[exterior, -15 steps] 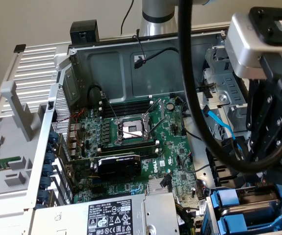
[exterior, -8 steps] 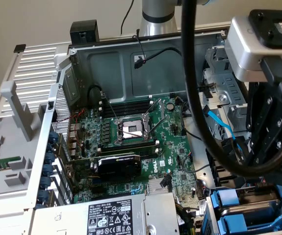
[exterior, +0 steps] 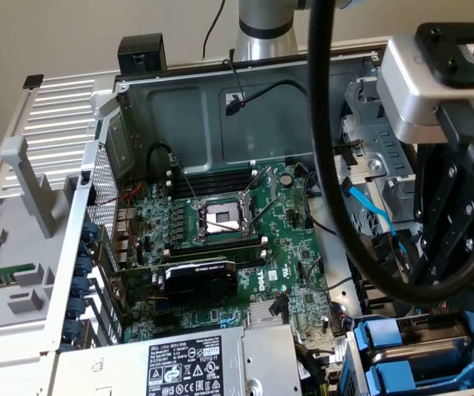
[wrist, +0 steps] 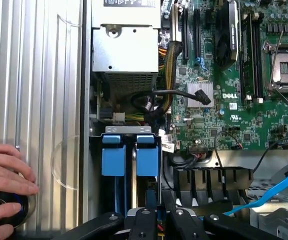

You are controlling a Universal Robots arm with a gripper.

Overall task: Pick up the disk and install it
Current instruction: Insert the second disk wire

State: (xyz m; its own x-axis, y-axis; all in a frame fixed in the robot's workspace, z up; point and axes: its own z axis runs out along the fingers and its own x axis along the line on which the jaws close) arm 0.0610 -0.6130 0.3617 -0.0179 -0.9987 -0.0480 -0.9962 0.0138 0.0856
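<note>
Two blue-carrier drives sit side by side in the drive bay of the open computer case, one (wrist: 113, 160) beside the other (wrist: 148, 160). The disk is one of them, and I cannot tell which. In the exterior view the same blue carriers (exterior: 410, 355) lie at the lower right corner of the case. My gripper (wrist: 160, 221) hovers just off the bay's end, its black finger links drawn close together and shut with nothing between them. The exterior view has my gripper (exterior: 414, 256) hanging above the bay at the right.
A grey power-supply box (wrist: 126, 50) with a sticker (exterior: 187, 363) lies next to the bay. The green motherboard (exterior: 220, 231) covers the case floor. A blue flat cable (wrist: 271, 192) runs near the gripper. A person's hand (wrist: 6, 182) rests on the ribbed panel. A thick black cable (exterior: 323, 165) loops past the gripper.
</note>
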